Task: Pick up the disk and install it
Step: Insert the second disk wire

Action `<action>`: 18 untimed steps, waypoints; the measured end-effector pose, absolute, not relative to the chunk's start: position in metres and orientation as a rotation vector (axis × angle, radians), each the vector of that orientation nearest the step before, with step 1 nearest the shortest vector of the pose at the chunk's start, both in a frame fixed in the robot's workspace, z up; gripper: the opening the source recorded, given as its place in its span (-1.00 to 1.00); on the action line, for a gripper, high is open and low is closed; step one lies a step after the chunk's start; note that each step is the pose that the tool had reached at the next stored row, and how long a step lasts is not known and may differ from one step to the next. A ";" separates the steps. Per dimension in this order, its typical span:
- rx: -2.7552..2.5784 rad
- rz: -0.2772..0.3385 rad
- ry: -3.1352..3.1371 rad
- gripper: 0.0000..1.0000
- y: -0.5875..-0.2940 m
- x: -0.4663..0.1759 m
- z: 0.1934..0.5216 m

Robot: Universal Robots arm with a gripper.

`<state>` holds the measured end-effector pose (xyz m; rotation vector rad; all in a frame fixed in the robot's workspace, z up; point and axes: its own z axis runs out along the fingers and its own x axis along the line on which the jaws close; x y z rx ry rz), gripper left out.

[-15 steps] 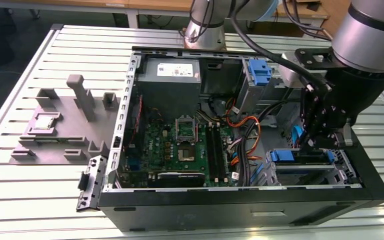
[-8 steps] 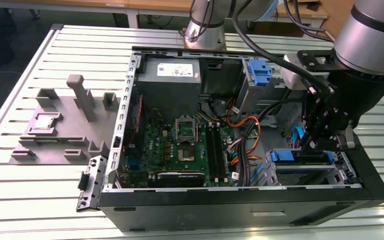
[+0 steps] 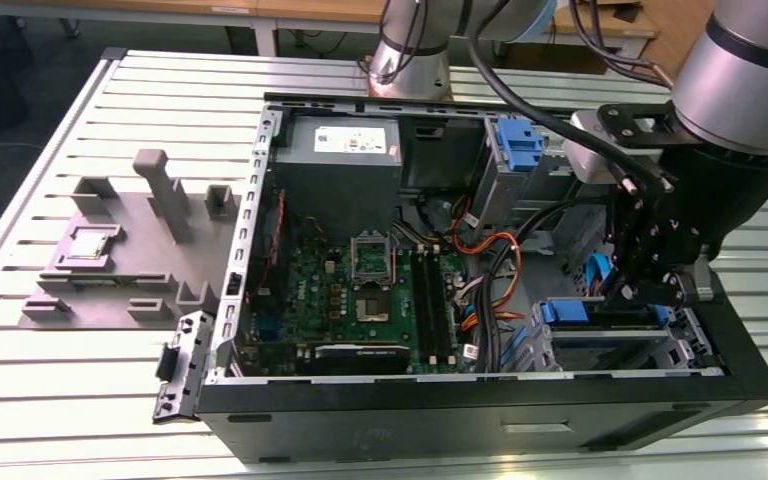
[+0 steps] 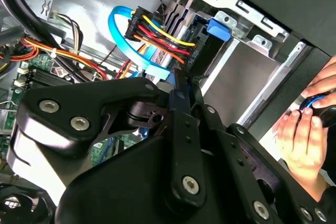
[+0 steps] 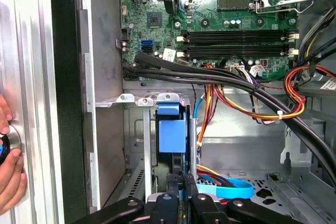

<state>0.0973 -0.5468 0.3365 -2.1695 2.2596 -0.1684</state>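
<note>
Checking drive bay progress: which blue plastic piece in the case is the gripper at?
The lower one, at the case's front corner on the exterior view's right, directly beside the gripper. The other blue bracket stands apart, up beside the grey power supply.

Green motherboard point(image 3: 357, 290) inside black computer case point(image 3: 491, 415); blue disk point(image 5: 172, 135) rails; red, yellow and orange cables point(image 5: 252, 106); pale ribbed silver table point(image 3: 64, 390); grey fixture point(image 3: 131, 250); black gripper point(image 5: 182, 192).
</note>
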 end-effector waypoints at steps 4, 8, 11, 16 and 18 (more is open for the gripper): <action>-2.169 -0.168 2.259 -0.68 -0.547 0.097 0.335; -2.169 -0.166 2.258 -0.68 -0.547 0.098 0.334; -2.165 -0.157 2.256 -0.68 -0.547 0.098 0.334; -2.159 -0.143 2.250 -0.68 -0.547 0.098 0.334; -2.158 -0.141 2.250 -0.68 -0.547 0.098 0.334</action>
